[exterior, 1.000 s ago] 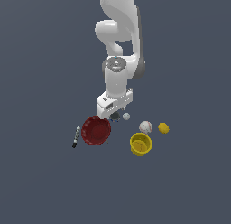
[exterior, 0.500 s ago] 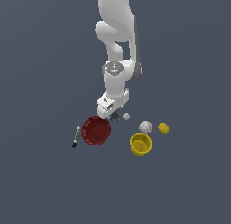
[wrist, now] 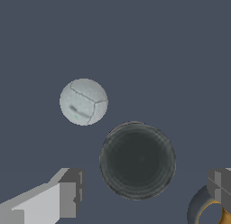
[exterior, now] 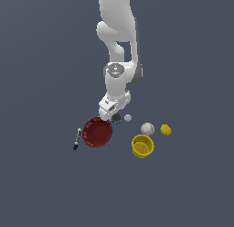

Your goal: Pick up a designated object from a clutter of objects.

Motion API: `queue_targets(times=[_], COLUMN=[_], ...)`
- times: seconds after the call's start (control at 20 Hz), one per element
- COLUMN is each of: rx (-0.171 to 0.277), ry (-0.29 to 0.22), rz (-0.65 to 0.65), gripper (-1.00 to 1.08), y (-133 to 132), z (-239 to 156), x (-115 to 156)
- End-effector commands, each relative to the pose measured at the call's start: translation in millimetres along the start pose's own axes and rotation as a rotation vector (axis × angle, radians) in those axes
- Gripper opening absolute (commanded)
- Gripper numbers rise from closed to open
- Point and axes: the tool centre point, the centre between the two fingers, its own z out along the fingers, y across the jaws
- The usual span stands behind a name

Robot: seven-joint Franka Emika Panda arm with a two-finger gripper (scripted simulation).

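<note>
The designated object, a small squat round tin [wrist: 137, 161] with a dark grey-green face, sits on the floor between my gripper's fingers in the wrist view. In the exterior view the tin [exterior: 117, 118] is mostly visible, just beside the hand's lower right edge. My gripper [exterior: 112, 114] is open and empty, low over the tin; in the wrist view the gripper [wrist: 143, 189] has one finger [wrist: 63, 196] on each side of the tin, both apart from it. The small white ball [wrist: 83, 102] lies close beside the tin.
The red bowl [exterior: 97, 132] is just to the exterior view's left of the gripper, with the black marker [exterior: 77, 139] beyond it. The small white ball [exterior: 128, 117], baseball [exterior: 147, 128], lemon [exterior: 166, 129] and yellow cup [exterior: 142, 146] lie to the right.
The arm has come down and shifted slightly toward the exterior view's left, bringing the hand low over the tin. The objects have not moved.
</note>
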Motion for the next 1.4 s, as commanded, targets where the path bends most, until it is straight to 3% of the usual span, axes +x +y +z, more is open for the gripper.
queue_targets(times=[0.0, 0.75, 0.8, 1.25, 1.35], rx=[0.000, 0.000, 0.000, 0.000, -0.016], ry=[0.000, 0.000, 0.000, 0.000, 0.020], rz=[-0.001, -0.004, -0.004, -0.004, -0.023], gripper=[1.00, 1.00, -1.00, -1.00, -1.00], y=[-0.4, -1.2, -1.2, -1.2, -0.7], z=[5.0, 45.4, 45.4, 45.4, 36.0], x=[-0.2, -1.1, -1.1, -1.1, 11.1])
